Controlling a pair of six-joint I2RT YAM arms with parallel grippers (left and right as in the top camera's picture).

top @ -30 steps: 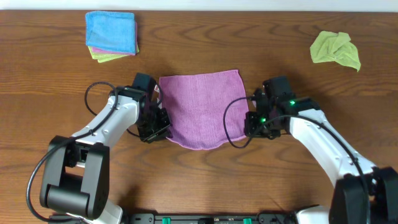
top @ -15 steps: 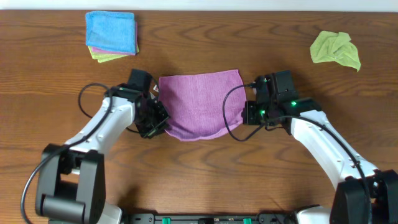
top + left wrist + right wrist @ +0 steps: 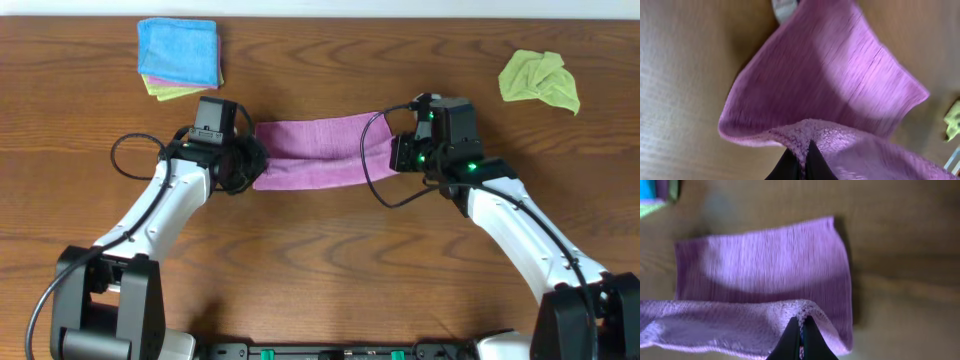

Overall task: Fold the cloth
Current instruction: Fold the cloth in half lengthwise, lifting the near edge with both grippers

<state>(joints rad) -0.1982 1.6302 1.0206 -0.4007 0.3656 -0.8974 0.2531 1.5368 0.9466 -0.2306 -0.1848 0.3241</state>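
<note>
A brown wooden counter [image 3: 320,290] carries a purple terry cloth [image 3: 315,165], doubled into a strip whose long axis runs straight from one hand to the other. The left hand [image 3: 250,172] pinches one near corner and the right hand [image 3: 400,165] the other, each held up above the counter. The cloth's flat far edge lies just beyond both hands, equally near each.

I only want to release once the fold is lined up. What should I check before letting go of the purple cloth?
1. Left hand shut on cloth corner: ok.
2. Right hand shut on its corner: ok.
3. Held edge over far edge: not ok, short of it.
4. Lower layer flat: ok in right wrist view.
5. Green rag clear of hands: ok.
</note>
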